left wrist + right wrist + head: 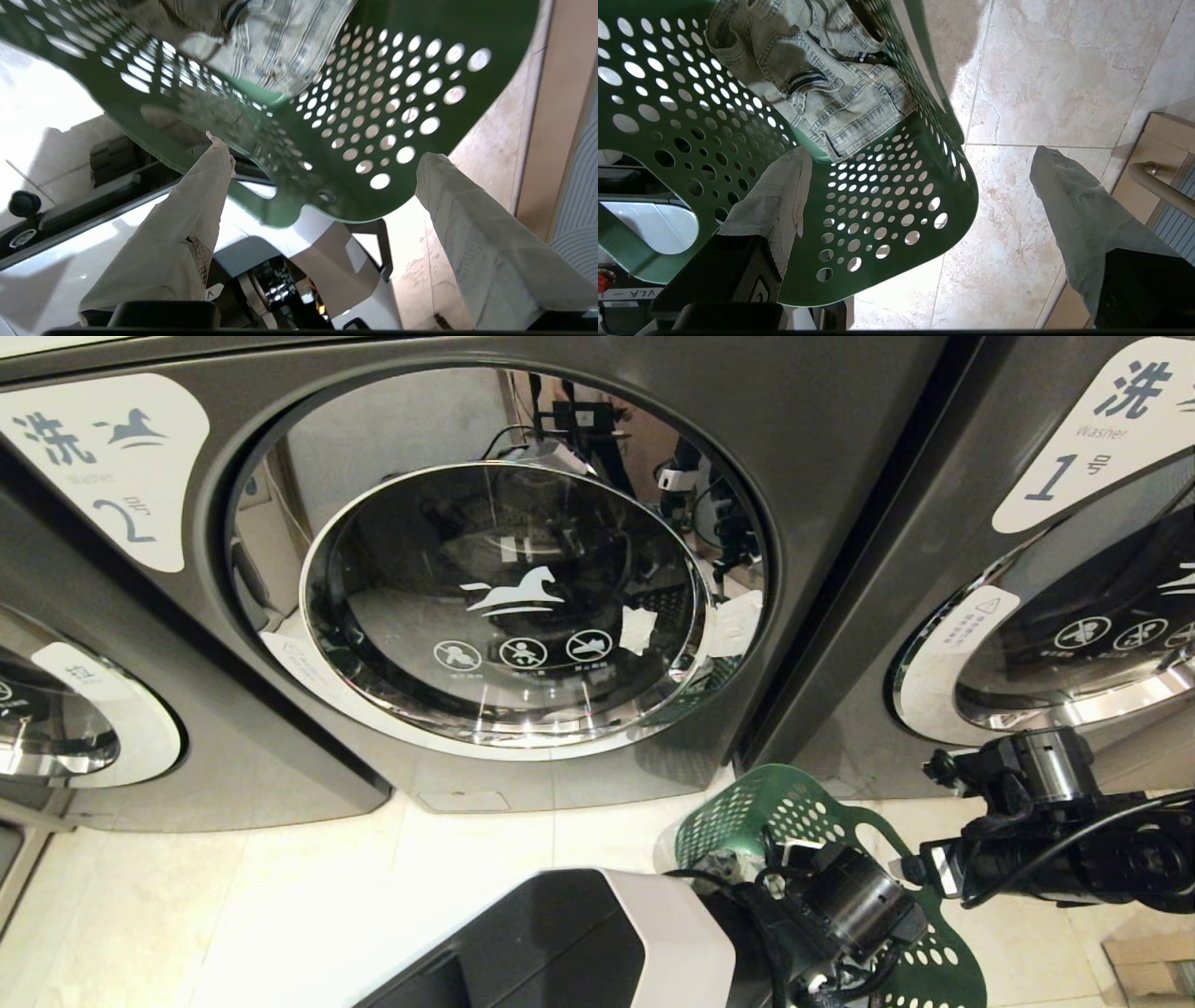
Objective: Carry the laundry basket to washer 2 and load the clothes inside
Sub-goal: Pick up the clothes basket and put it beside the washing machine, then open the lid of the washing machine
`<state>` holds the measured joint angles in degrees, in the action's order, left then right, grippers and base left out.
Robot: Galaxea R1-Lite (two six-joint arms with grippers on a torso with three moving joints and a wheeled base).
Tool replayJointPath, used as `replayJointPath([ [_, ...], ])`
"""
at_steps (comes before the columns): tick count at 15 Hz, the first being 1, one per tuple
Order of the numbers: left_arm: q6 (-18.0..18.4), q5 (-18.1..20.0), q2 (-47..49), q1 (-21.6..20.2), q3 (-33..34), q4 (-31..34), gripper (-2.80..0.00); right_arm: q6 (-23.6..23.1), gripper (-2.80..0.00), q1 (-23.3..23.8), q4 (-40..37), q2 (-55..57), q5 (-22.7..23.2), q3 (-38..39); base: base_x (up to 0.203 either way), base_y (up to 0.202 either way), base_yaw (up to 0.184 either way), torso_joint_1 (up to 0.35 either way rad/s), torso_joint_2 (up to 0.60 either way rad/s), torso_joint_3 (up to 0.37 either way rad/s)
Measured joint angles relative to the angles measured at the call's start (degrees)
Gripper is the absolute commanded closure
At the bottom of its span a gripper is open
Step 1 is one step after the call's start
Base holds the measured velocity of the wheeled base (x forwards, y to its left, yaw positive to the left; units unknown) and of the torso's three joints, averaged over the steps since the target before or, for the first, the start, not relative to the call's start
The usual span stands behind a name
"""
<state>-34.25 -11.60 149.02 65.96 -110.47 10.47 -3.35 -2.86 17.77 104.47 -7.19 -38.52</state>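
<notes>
The green laundry basket [812, 821] is sitting on the floor at the lower right of the head view, below washer 2 [504, 588], whose door is closed. Denim clothes [822, 84] are lying inside. Both the left gripper [322, 186] and right gripper [920, 186] are spread wide, gripping nothing, probably freeing an arm for the door.

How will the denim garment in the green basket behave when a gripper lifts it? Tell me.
The denim garment lies crumpled with folds, so it will probably hang floppy and sag. Its thick seams and pockets suggest some weight for its size. It looks unlikely to slip, though loose ends could drag on the green basket.
</notes>
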Motion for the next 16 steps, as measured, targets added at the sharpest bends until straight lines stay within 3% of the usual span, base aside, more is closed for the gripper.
replayJointPath([
  [6,-0.69,-5.78,-4.95,0.43,0.16,4.33,-2.80,-0.63,-2.80,-0.66,0.00,-4.31,0.04,3.77,0.000,0.000,0.000,0.000,0.00,0.000],
  [10,-2.47,-6.85,-8.73,0.51,0.41,8.90,-2.80,-0.45,-2.80,-1.79,0.00,-8.82,1.97,5.70,0.000,0.000,0.000,0.000,0.00,0.000],
  [13,-4.66,-8.51,-12.56,-0.04,1.54,12.79,-2.80,-0.89,-2.80,-5.79,-0.25,-14.38,6.15,6.55,0.000,0.000,0.000,0.000,0.00,0.000],
  [16,-5.75,-8.65,-16.47,-1.90,4.15,14.54,-2.80,-1.75,-2.80,-9.26,-2.19,-18.92,6.52,8.36,0.000,0.000,0.000,0.000,0.00,0.000],
])
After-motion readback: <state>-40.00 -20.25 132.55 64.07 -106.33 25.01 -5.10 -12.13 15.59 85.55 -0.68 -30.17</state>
